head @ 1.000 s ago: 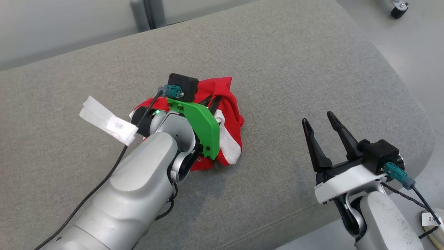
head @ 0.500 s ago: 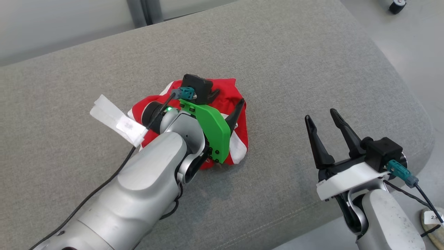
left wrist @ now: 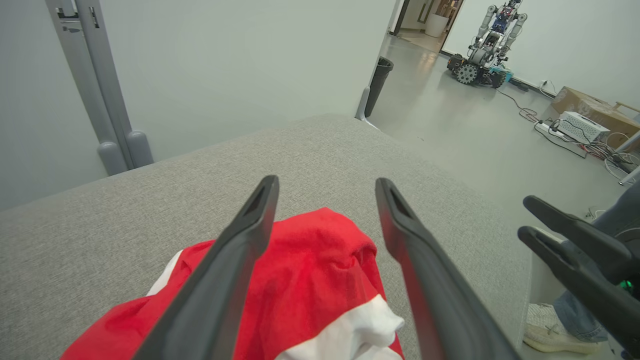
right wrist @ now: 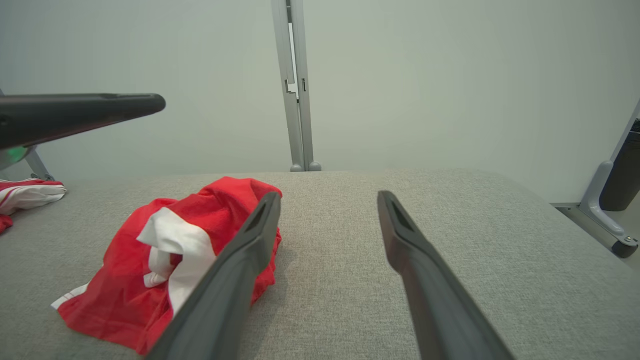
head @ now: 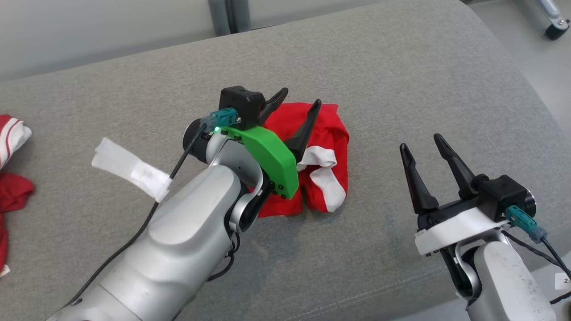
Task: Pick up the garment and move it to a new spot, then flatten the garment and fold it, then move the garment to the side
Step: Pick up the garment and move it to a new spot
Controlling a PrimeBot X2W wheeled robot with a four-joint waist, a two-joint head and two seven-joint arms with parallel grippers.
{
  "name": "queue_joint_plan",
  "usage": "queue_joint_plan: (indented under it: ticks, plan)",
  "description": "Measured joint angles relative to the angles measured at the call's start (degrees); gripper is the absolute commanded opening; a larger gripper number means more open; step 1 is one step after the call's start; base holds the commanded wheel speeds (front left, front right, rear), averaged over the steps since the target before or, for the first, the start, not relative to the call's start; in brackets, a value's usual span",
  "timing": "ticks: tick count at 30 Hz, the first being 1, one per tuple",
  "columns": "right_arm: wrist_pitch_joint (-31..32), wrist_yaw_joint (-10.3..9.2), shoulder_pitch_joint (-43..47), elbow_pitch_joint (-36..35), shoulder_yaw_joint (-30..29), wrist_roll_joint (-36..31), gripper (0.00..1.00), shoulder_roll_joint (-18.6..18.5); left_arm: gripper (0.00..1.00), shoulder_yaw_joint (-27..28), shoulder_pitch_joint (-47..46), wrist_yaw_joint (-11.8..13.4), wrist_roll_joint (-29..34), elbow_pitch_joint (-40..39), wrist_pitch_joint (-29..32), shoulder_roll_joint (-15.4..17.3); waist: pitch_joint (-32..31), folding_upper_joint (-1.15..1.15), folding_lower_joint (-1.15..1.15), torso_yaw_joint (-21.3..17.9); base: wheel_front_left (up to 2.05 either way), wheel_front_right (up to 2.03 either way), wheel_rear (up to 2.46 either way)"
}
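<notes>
The garment (head: pixel 331 133) is a crumpled red piece with white trim, lying in a heap on the grey cushion (head: pixel 401 67). My left gripper (head: pixel 301 96) hovers well above the heap, open, its two dark fingers spread at the heap's far edge with nothing between them. In the left wrist view the garment (left wrist: pixel 310 270) lies below the spread left gripper (left wrist: pixel 326 181). My right gripper (head: pixel 420 141) stands open to the right of the heap, apart from it. The right wrist view has the garment (right wrist: pixel 120 280) to the left of the right gripper (right wrist: pixel 329 194).
More red and white clothing (head: pixel 11 138) lies at the cushion's far left. A white tag (head: pixel 129 167) hangs on my left arm's cable. A grey post (head: pixel 227 18) stands behind the cushion. Floor drops off at the right, where a shoe (left wrist: pixel 545 330) shows.
My left gripper went from shut on the garment to open, let it go and rose a little. The camera has turned, bringing the clothing at far left into view.
</notes>
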Motion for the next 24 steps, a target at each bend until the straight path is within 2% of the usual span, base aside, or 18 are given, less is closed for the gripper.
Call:
queue_joint_plan:
  ticks: [15, 20, 24]
  plan:
    - [0.0, 0.07, 1.14, 0.54, 3.71, -3.78, 1.0, -4.13, 1.0, 1.0, 11.76, 1.57, 3.43, 1.36, -8.67, 5.66, -2.24, 0.0, 0.0, 9.44, 0.0, 0.0, 0.0]
    - [0.0, 0.08, 1.14, 3.83, 6.26, -4.44, 1.0, -6.41, 1.0, 3.26, 15.89, 2.07, 4.04, 1.53, -9.61, 8.62, -3.18, 0.0, 0.0, 13.08, 0.0, 0.0, 0.0]
    - [0.0, 0.08, 1.15, 7.32, 7.66, -5.08, 1.0, -7.91, 1.0, 5.71, 18.37, 2.1, 4.53, 1.15, -10.56, 9.68, -3.91, 0.0, 0.0, 15.75, 0.0, 0.0, 0.0]
